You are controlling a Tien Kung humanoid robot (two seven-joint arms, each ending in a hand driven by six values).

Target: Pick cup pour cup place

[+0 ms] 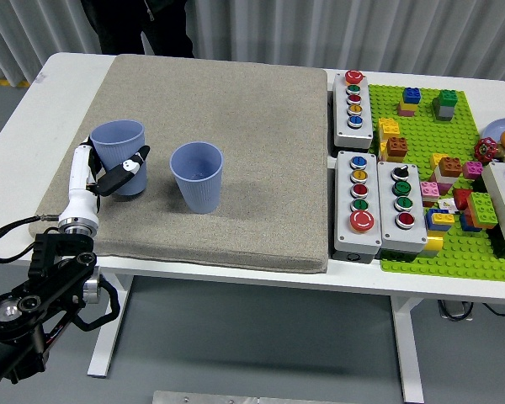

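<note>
left hand (109,172): white and black, fingers wrapped round a blue cup (119,156), thumb across its front; cup upright, base on or just above the mat (261,109), near the mat's left edge. arm: black linkage rose from the lower left corner to a white forearm.

second cup (197,176): same blue, upright on the mat, just right of the held one, not touching it; it looked empty.

mat: grey, square, covered the left and middle of the white table (17,118).

button boxes (360,202): grey, three in a cluster just beside the mat's right edge, with red, green, yellow, blue and black buttons; a further box partly cut off at the right border.

baseplate (454,252): green, studded, right end of the table, scattered with coloured bricks (442,105).

small fruit-like items (498,143): at the far right edge, partly out of frame.

person (139,25): dark clothing, stood at the far side, top left; hands not seen.

right hand: not seen.
</note>
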